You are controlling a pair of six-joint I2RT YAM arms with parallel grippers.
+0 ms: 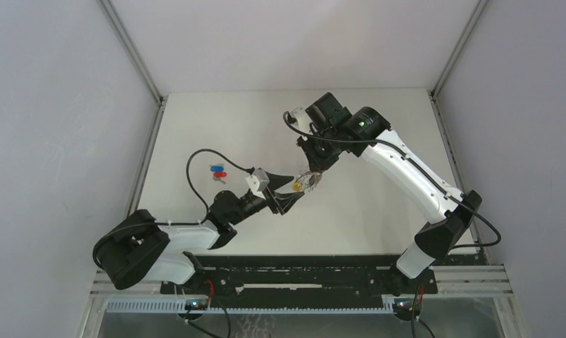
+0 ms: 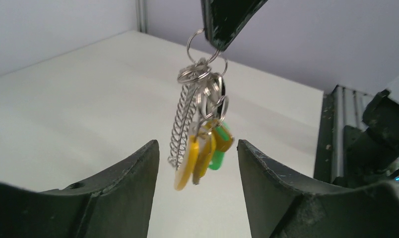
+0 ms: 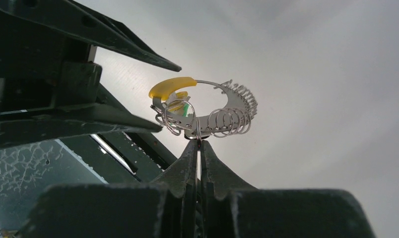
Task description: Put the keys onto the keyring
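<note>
The keyring [image 2: 200, 124] is hanging in the air above the tabletop [image 1: 231, 120], dangling from 1 of its small metal rings [image 2: 197, 74]. Below those rings its silver coiled chain [image 2: 182, 124] is drooping straight down, with the yellow strip [image 2: 187, 163] and the green tag [image 2: 218, 159] bunching at the bottom. A dark sliver [image 2: 224, 88] is showing behind the rings; whether that is the tiny black-headed key cannot be told.

Directly above the keyring, the right gripper [image 3: 198, 144] is reaching down, its 2 fingers pressing together and pinching the topmost ring between their tips. In the right wrist view the chain is curling into a loop just past those tips.

On the near side of the keyring, the left gripper [image 2: 197, 163] is hovering with its 2 fingers spread wide, 1 on each side of the hanging tags and touching neither. In the overhead view its tips are sitting just beside the keyring [image 1: 308, 182], slightly nearer to the arm bases.

Well to the left of the keyring, the pair of blue- and red-headed keys [image 1: 217, 171] is lying flat on the tabletop, apart from both grippers.
</note>
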